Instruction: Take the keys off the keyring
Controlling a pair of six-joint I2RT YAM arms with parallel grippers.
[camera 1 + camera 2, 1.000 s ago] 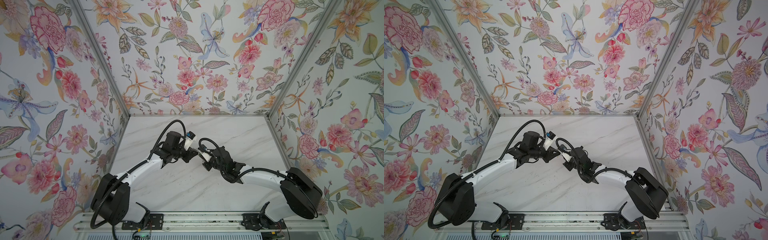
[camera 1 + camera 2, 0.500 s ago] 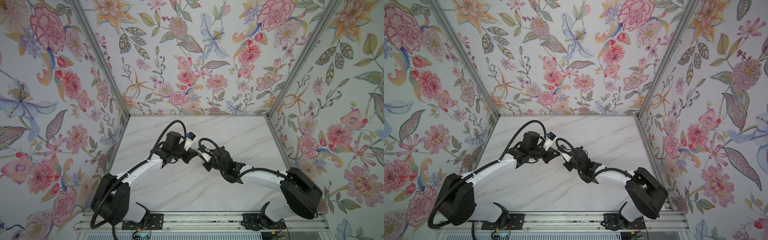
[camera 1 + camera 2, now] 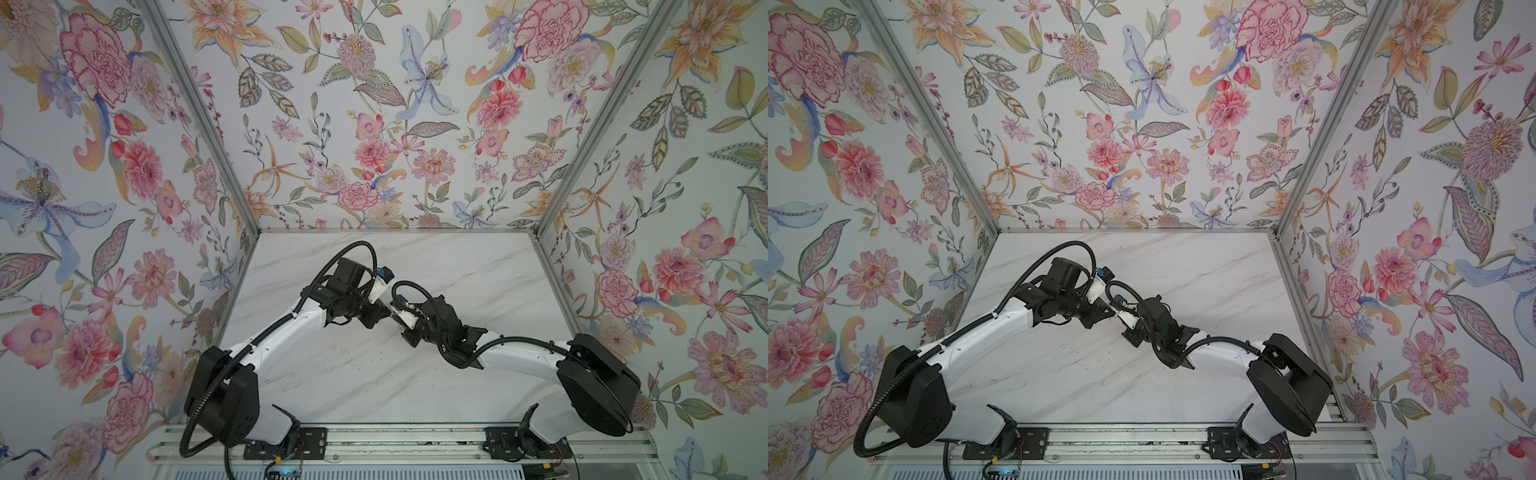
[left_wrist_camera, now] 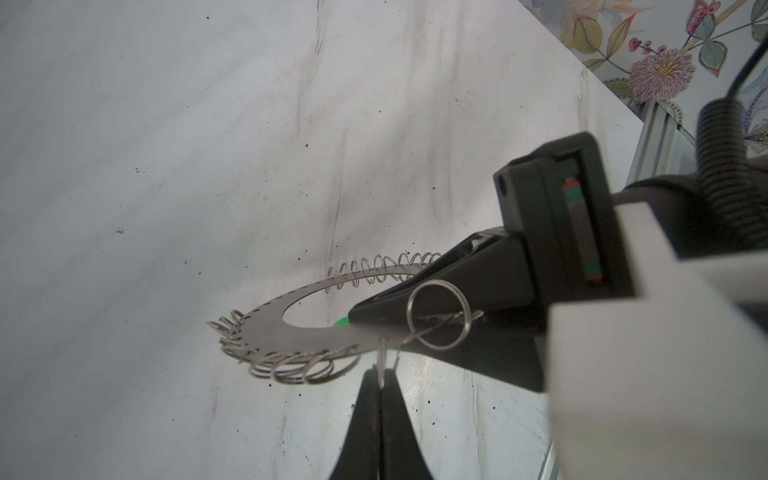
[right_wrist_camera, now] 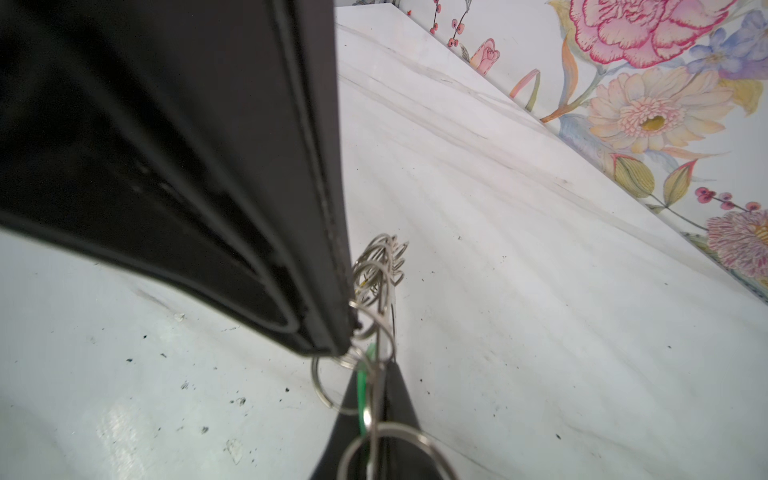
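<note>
The keyring (image 4: 266,328) is flat dull grey metal, its rim fringed with silvery wire loops (image 4: 291,368). A sliver of bright green (image 4: 342,321), probably a key's tag, shows at centre frame in the left wrist view. Both grippers (image 4: 381,376) (image 5: 374,390) are matt black, the arms (image 3: 286,336) white. The table (image 3: 478,266) is white marble with grey veins; the walls (image 3: 374,124) carry pink, orange and blue flowers on pale ground

The keyring (image 4: 291,328) hangs between both arms, seemingly above the table (image 4: 166,166), mid-table.

Speckled white marble tabletop (image 3: 374,374); floral-papered walls (image 3: 374,104) around
</note>
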